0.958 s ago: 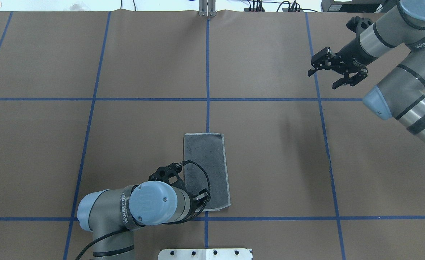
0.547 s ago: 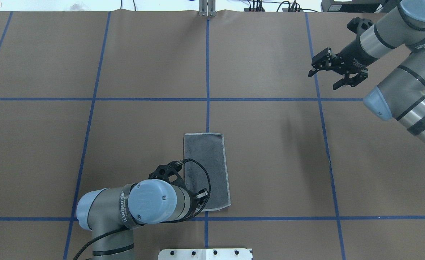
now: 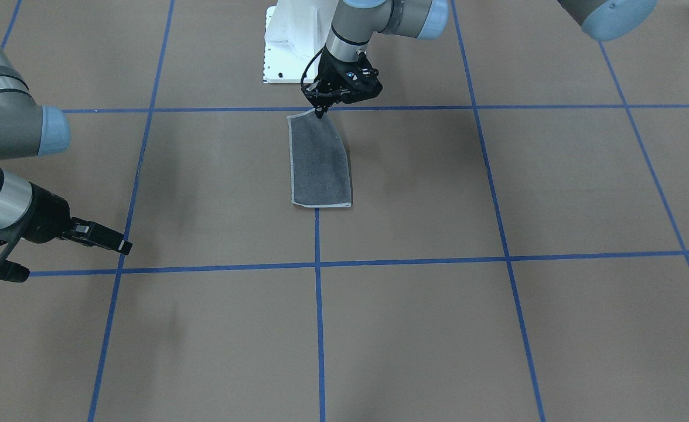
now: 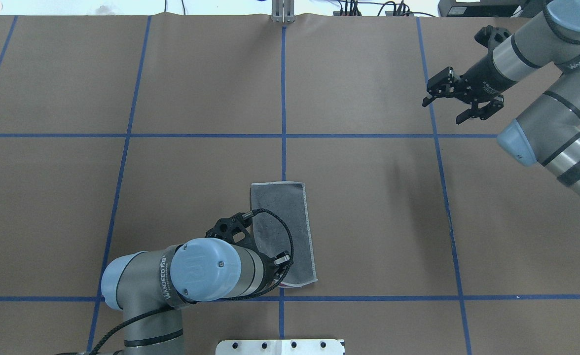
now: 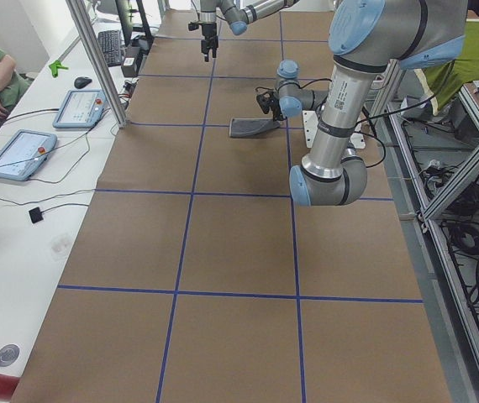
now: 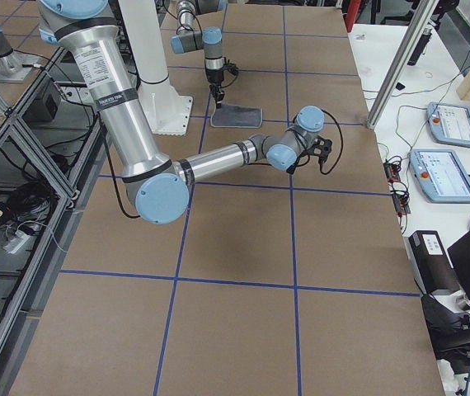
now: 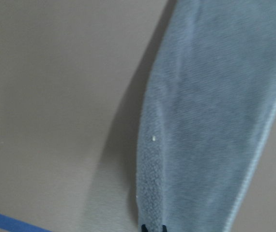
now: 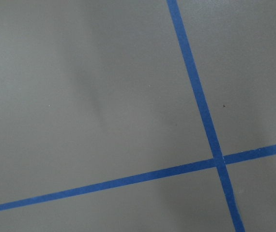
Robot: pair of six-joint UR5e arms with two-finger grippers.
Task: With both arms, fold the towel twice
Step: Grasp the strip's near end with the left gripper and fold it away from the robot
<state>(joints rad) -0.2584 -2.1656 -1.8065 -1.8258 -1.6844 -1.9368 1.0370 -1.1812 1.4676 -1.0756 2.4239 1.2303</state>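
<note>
The towel lies near the table's middle as a narrow folded strip, dark grey face up, with light grey edging. It also shows in the front view and fills part of the left wrist view. My left gripper is shut on the towel's corner nearest the robot and holds that corner slightly raised. In the overhead view the left wrist hides that grip. My right gripper is open and empty, far to the right of the towel, above bare table; it also shows in the front view.
The white pedestal base sits at the near table edge just behind the towel. Blue tape lines grid the brown table. A metal post stands at the far edge. Tablets lie on the operators' side bench.
My left arm has shifted slightly and the towel's near end has lifted and skewed a little. My right gripper has barely moved and stays open.
</note>
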